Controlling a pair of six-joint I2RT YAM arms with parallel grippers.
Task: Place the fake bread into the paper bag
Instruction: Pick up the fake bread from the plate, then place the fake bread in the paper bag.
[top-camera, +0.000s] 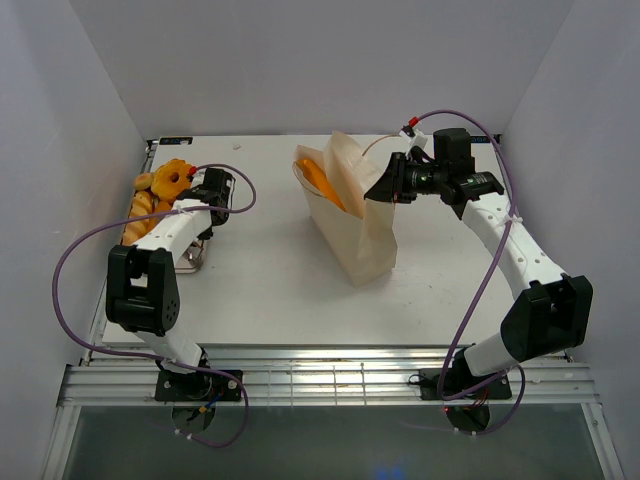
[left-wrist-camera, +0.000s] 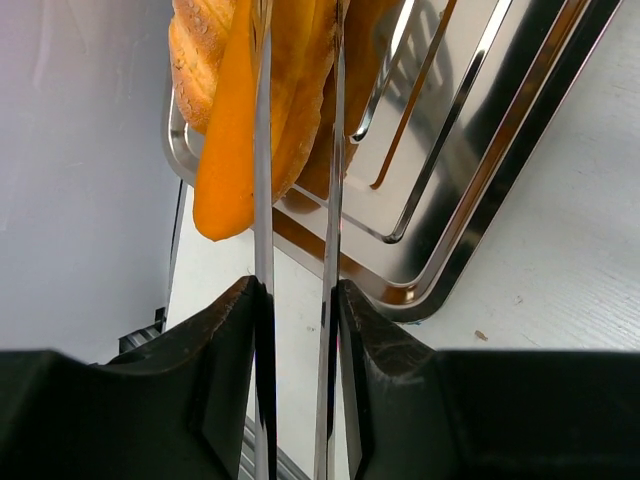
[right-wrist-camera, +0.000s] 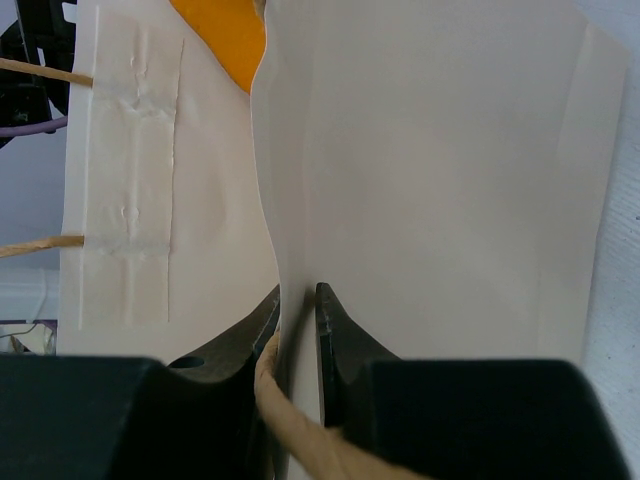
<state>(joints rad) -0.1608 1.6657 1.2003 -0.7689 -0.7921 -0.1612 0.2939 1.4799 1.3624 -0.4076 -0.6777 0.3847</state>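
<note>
The tan paper bag (top-camera: 357, 228) stands at mid-table with one orange loaf (top-camera: 322, 182) sticking out of its mouth. My right gripper (top-camera: 386, 186) is part open around the bag's side wall (right-wrist-camera: 430, 180) near the rim, with a cord handle (right-wrist-camera: 290, 420) beside it; the loaf's tip (right-wrist-camera: 225, 35) shows inside. My left gripper (top-camera: 207, 190) is shut on the thin metal tongs (left-wrist-camera: 263, 200), whose blades straddle a long golden loaf (left-wrist-camera: 232, 150) over the tray. More breads and the doughnut (top-camera: 172, 178) lie on the tray at the far left.
The silver tray (left-wrist-camera: 480, 150) sits by the left wall, its near end (top-camera: 192, 258) under my left arm. White walls close in the left, right and back. The table's front edge runs along a metal rail (top-camera: 320, 385).
</note>
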